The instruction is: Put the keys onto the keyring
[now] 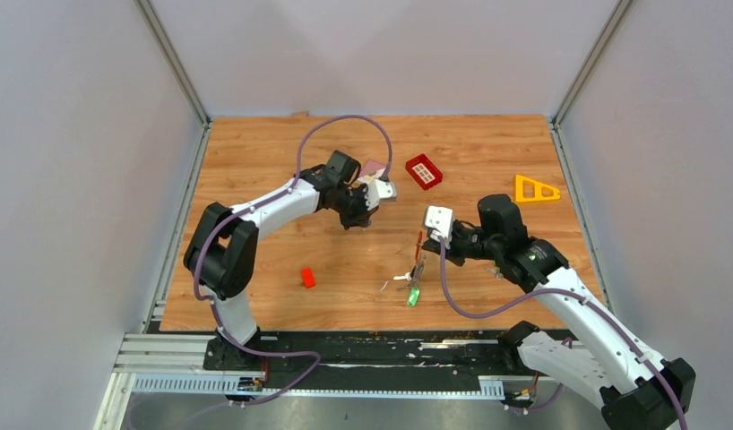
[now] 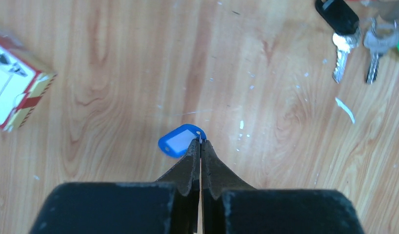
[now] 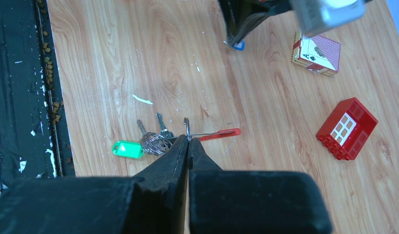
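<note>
Two silver keys [image 2: 345, 43] lie on the table [image 3: 139, 58] near its front edge, one with a black head and one beside a green tag [image 3: 128, 149]. Touching them is one keyring [image 3: 219, 133] with a red piece. The right gripper [image 3: 188, 139] has its fingers pinched together on the keyring's thin metal ring. One blue tag [image 2: 180, 140] is farther back, and the left gripper [image 2: 201, 142] is squeezed tight on its little ring. One card box [image 3: 317, 53], one red tray [image 3: 346, 127], one small red block [image 1: 307, 278] and one yellow triangle [image 1: 536, 189] lie around, well apart.
</note>
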You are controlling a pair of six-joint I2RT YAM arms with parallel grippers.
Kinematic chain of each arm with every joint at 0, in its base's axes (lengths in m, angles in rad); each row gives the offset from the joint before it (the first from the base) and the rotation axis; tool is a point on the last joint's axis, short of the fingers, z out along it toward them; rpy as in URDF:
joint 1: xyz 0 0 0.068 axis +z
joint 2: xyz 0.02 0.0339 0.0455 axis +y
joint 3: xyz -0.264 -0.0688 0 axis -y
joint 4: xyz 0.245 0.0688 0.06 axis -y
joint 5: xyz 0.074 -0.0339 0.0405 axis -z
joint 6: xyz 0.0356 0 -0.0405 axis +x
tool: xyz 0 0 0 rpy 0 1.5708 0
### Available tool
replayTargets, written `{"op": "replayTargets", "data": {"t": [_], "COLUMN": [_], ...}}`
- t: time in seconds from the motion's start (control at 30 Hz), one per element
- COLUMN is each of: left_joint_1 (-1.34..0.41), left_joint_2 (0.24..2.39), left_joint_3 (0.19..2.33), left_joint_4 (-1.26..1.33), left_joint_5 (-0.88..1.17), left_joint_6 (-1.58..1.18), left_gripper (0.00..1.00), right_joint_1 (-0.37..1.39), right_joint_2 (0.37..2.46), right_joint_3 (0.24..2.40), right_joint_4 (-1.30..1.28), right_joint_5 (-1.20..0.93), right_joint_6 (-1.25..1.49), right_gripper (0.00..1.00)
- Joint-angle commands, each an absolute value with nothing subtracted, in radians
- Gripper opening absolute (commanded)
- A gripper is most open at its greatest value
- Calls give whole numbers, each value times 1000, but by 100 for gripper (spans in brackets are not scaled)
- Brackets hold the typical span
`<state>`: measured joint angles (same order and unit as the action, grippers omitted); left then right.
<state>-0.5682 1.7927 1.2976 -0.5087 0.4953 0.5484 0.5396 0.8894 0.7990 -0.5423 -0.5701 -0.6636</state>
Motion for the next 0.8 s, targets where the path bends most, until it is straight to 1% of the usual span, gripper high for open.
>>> {"op": "replayTargets", "data": {"t": [0.0, 0.07, 0.3, 0.43, 0.53, 0.63, 0.77], "left_joint_1": [-612, -626, -678, -688, -701, -719, -719], "left_joint_2": [1771, 1785, 1811, 1820, 1806, 1800, 1787], "left_joint_3": [1277, 1283, 1282, 1268, 1214, 1173, 1160], "left_joint_4": [-601, -629, -653, -634, -585, -563, -573], "left_joint_5": [461, 445, 397, 423, 436, 416, 385], "left_joint_6": [754, 776, 789, 744, 745, 758, 755], "left_gripper": [0, 0, 9, 8, 9, 16, 31], "right_joint_1": [534, 534, 535, 535, 535, 534, 535], "right_joint_2": [887, 888, 880, 870, 860, 855, 855], "right_joint_3": [815, 813, 807, 803, 800, 796, 796], "right_joint_4": [-522, -522, -520, -520, -520, -520, -522], "right_joint_5": [-601, -600, -593, -589, -585, -581, -581], "right_joint_6": [-667, -667, -670, -674, -676, -676, -677], "right_gripper": [0, 0, 0, 0, 0, 0, 0]}}
